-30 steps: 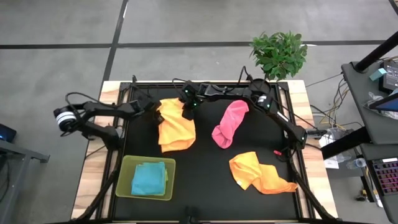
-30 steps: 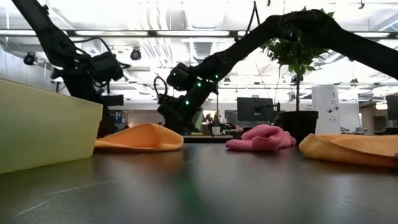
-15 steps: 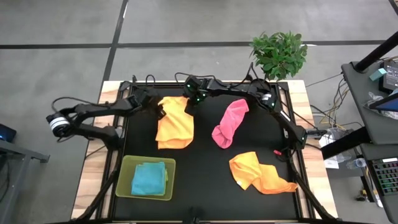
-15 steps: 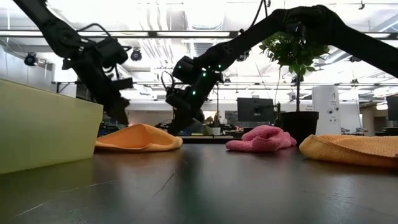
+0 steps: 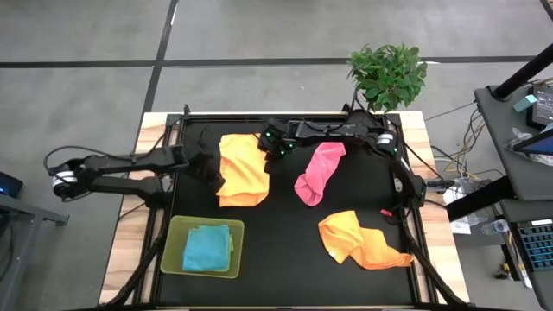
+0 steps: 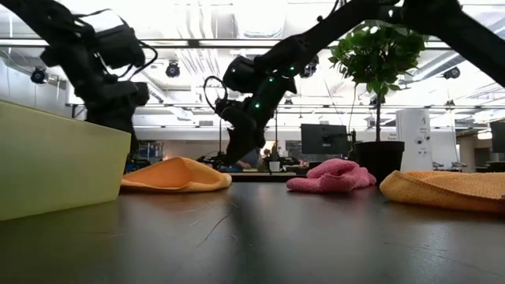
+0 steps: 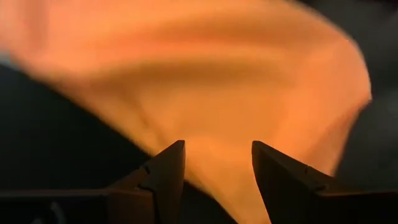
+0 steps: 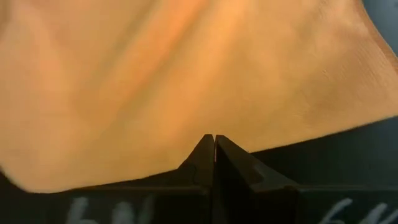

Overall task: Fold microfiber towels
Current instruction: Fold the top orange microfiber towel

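Overhead, the orange towel lies folded on the black mat between both tools: left gripper at one edge, right gripper near a far corner. Pink towel, second orange towel and blue towel in the green tray lie apart. Low view: the cloth sits limp and light. Left wrist: fingers parted, empty. Right wrist: fingers closed, holding nothing. Judged soft and easily bunched; best pinched at corners.
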